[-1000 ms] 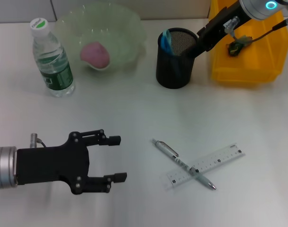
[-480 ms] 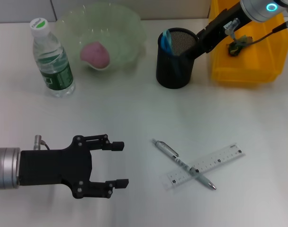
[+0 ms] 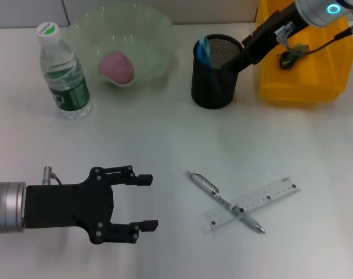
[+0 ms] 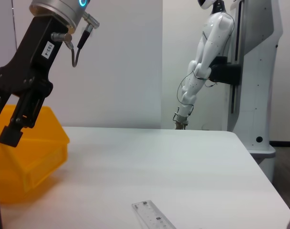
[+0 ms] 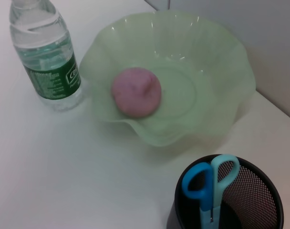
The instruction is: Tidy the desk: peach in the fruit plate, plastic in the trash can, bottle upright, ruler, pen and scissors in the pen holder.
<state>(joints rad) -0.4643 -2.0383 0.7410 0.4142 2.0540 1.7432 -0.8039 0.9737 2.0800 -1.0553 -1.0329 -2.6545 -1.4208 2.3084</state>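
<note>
You had the left gripper (image 3: 141,201) at the lower left of the head frame, fingers spread wide and holding nothing, pointed toward frame right over bare table (image 3: 165,139). Nothing stood between it and the pen (image 3: 224,201) and ruler (image 3: 251,204) at lower centre-right.

Those two lay crossed. The pen's long axis ran from upper left down to lower right, its tip at the lower right; the clear ruler ran the other diagonal, from lower left up to upper right, and the pen lay across it. In the left wrist view only one end of the ruler (image 4: 152,217) showed at the bottom edge.

Up at the top of the head frame your right gripper (image 3: 244,56) sat at the black mesh pen holder (image 3: 216,72), against its rim on the frame-right side — you could not tell from that view whether its fingers were open or shut. In the left wrist view the same gripper (image 4: 9,123) showed at the far left with two fingers apart and nothing between them, in front of the yellow bin (image 4: 30,152).

The scissors (image 5: 211,183) stood in the holder, blue handles up. The yellow bin (image 3: 304,64) sat just right of the holder, with a small dark scrap (image 3: 291,56) inside.

At upper left the peach (image 3: 116,66) rested in the pale green fruit plate (image 3: 159,40) — beside it the water bottle (image 3: 63,72) stood upright, cap on.
</note>
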